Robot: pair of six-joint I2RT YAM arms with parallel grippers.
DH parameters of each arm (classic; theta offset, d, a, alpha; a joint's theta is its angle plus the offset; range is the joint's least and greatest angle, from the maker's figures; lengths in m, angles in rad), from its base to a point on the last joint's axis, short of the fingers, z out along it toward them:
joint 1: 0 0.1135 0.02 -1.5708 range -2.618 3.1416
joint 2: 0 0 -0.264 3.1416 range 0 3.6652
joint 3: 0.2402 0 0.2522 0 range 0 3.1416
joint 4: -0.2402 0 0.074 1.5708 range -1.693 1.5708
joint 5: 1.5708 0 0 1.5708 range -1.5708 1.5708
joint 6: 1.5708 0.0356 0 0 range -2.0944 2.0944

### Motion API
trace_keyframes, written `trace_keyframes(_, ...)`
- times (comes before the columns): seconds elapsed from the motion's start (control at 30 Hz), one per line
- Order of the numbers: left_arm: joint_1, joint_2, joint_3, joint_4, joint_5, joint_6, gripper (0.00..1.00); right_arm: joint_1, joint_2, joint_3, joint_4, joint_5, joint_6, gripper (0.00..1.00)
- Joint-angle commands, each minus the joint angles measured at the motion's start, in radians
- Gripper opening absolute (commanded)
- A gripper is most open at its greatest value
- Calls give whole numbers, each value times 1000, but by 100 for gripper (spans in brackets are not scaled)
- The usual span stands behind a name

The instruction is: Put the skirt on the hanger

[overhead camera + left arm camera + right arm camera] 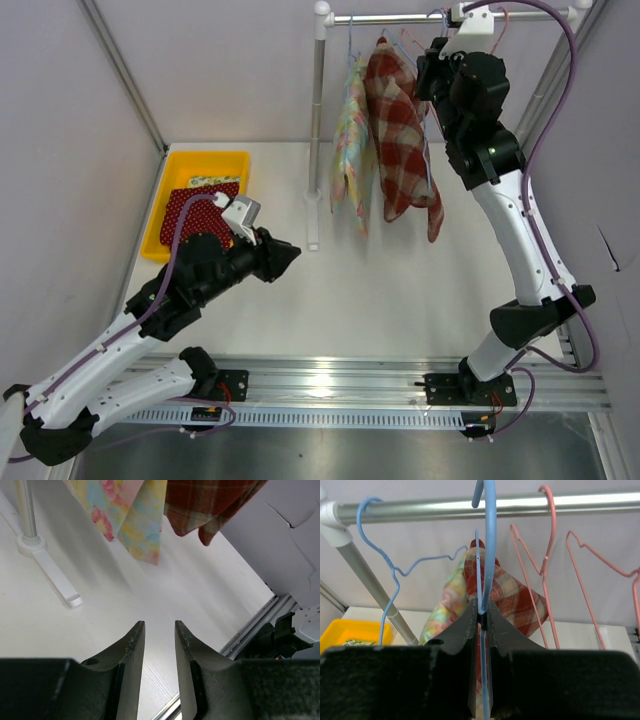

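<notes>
- Right gripper [482, 616] fingers fill the bottom of the wrist view, pressed together on the thin wire of a blue hanger [489, 545], wire pinched upright between them.
- Hook of that hanger reaches up across the rail [560, 502]; cannot tell whether it bears on the rail.
- Skirt [398, 140], red plaid, hangs under the rail at the rack's right half, just behind the right fingers, its hem clear of the table [400, 290].
- Floral cloth [351, 150] hangs just left of the skirt, the two touching along their sides.
- Pink hangers [547, 540], bare wire, on the rail to the right of the gripped one; a second blue hanger [390, 567], holding the floral cloth, near the rail's left end.
- Rack post [318, 120] stands left of the cloths, its foot [52, 577] flat on the table.
- Left gripper [159, 630] over the table, well apart from the rack, pointing toward it; jaws parted, nothing between them.
- Yellow bin [205, 157] at far left, a red dotted cloth [190, 205] inside, partly hidden by the left arm.
</notes>
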Motion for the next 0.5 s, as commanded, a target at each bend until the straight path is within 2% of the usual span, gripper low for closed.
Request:
trace_keyframes(0.0,5,-6,-6,48,37,-4,35,-17,39,88,189,-65,-2,0)
trace_keyframes(0.07,3,0,-6,51,42,2,35,-20,90,209,136,-65,-1,0)
trace_keyframes(0.23,5,11,6,60,70,10,35,-20,229,370,111,-64,-34,0)
trace_keyframes(0.47,5,14,18,42,62,28,35,-23,325,391,120,-38,-42,0)
